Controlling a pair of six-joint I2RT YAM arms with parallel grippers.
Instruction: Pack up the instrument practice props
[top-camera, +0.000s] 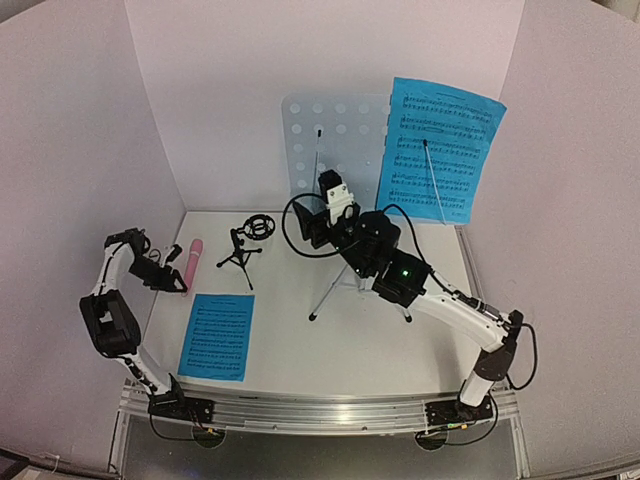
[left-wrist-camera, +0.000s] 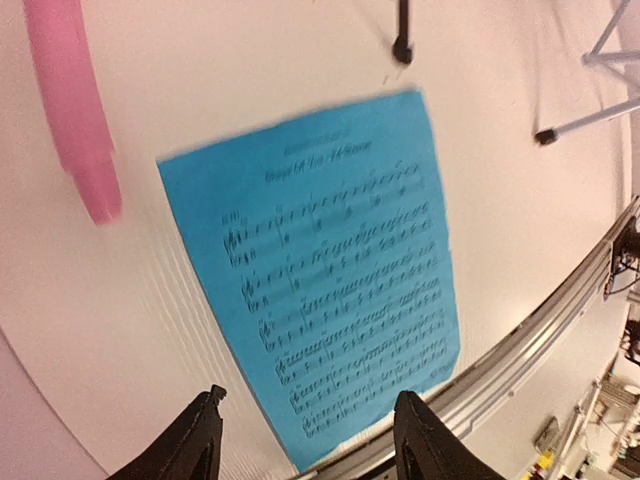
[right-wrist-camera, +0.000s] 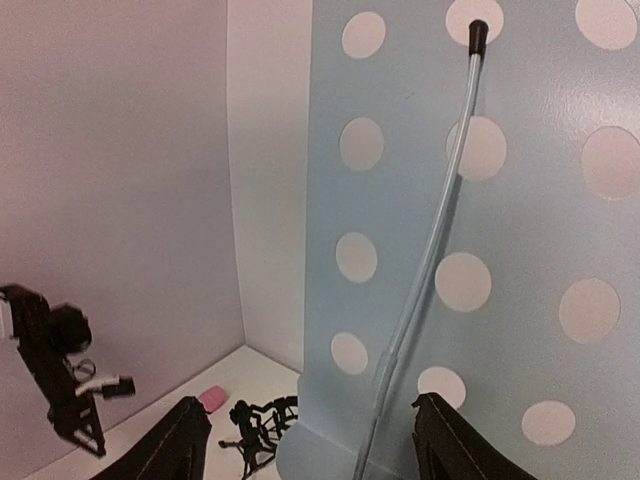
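From above, nothing looks packed: the pink microphone (top-camera: 191, 260), mic stand (top-camera: 243, 243) and flat blue page (top-camera: 217, 336) sit loose on the table (top-camera: 320, 350), with a second blue page (top-camera: 440, 150) on the music stand (top-camera: 335, 135). The left wrist view shows the left gripper (left-wrist-camera: 310, 395) with jaws apart and empty, the flat blue page just ahead of them. The right wrist view shows the right gripper (right-wrist-camera: 310, 402) with jaws apart, gripping nothing, the music stand straight ahead between them.

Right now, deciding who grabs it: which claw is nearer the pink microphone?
Left. The left claw is close beside the pink microphone, near its lower end. The right claw is far off to the right, facing the music stand.
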